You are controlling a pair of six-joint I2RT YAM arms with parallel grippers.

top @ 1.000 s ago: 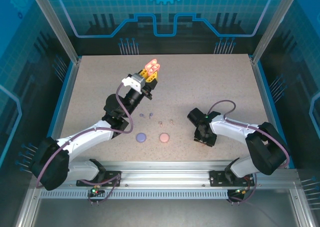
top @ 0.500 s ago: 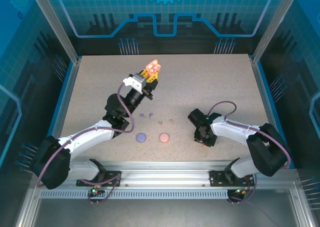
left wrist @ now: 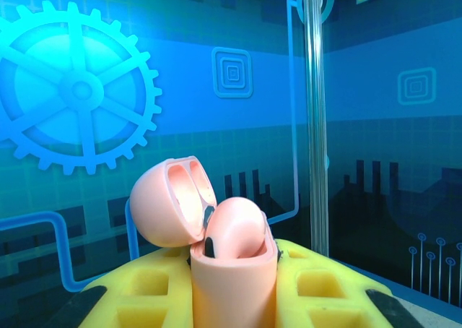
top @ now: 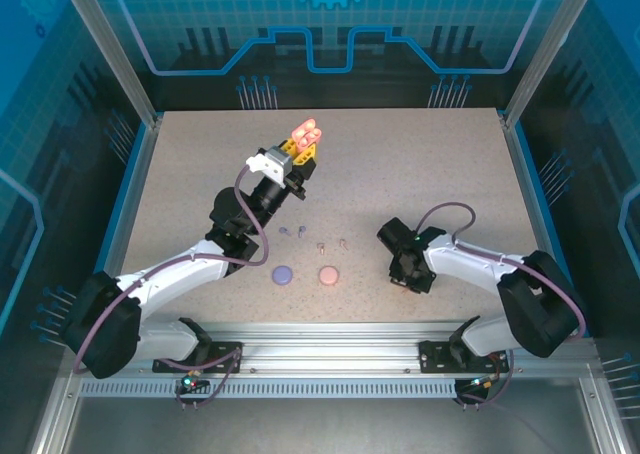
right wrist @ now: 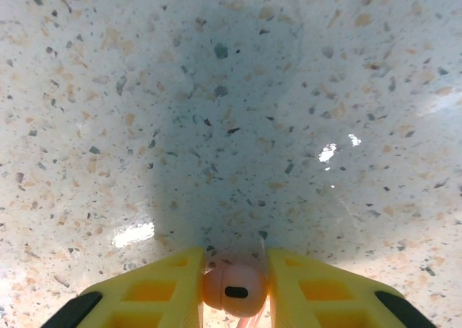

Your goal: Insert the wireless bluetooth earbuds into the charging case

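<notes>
Left gripper (top: 299, 154) is clamped on the open coral charging case (left wrist: 232, 259), raised at 12 o'clock over the table (top: 450, 174); right gripper (right wrist: 234, 279) pinches a coral earbud (right wrist: 242, 292) at 4 o'clock

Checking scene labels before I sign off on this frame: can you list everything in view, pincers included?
table: 1, speckled beige, under both arms
enclosure walls: blue, gear print, around the table
coral case: 1, coral-orange, lid open, held aloft by the left pincer
purple case: 1, purple, closed, on the table near centre
pink case: 1, pale pink, closed, right of the purple case, not touching it
purple earbuds: 2, purple, loose beyond the purple case
pink earbuds: 2, pale pink, loose beyond the pink case
coral earbud: 1, coral-orange, between the fingers of the right pincer
left pincer: shut on the coral case, raised
right pincer: shut on the coral earbud, low at the table
</notes>
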